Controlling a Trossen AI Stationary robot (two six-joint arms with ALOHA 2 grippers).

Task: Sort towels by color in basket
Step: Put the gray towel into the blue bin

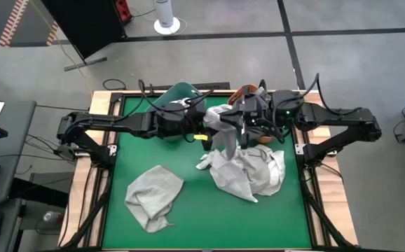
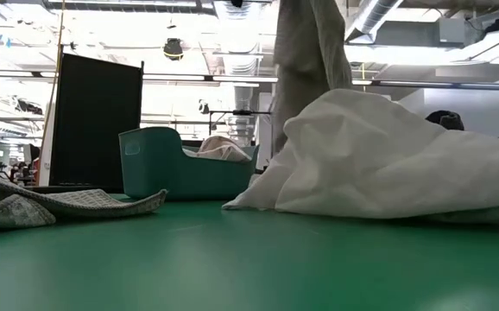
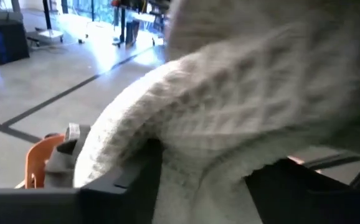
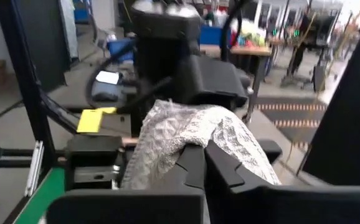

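A light grey waffle-weave towel (image 1: 223, 140) hangs high over the table's far middle. Its lower end reaches a crumpled pile of pale towels (image 1: 248, 171), also seen in the low view (image 2: 388, 164). My right gripper (image 4: 203, 163) is shut on the towel's top. My left gripper (image 3: 211, 186) faces it from the left, level, with its fingers apart and the same towel (image 3: 242, 106) filling the gap between them. Another grey towel (image 1: 153, 196) lies flat at the near left. A teal basket (image 2: 172, 168) at the far edge holds a pale cloth (image 2: 221, 147). My left gripper has the towel's raised top between its spread fingers, coming level from the table's left. The cloth lies over one finger (image 3: 133, 177); whether both fingers press it, I cannot tell. My right gripper pinches a bunched fold at the towel's top (image 4: 186, 134), level, from the table's right. The cloth drapes over both sides of the shut fingers (image 4: 192, 165). The towel hangs slack below, its lower end on the pile (image 1: 220, 162).
An orange-brown thing (image 1: 244, 91) sits at the far edge beside the teal basket (image 1: 181, 94). Bare green mat (image 1: 188, 231) lies along the near edge and between the two towel heaps. Both arms cross the far half of the table.
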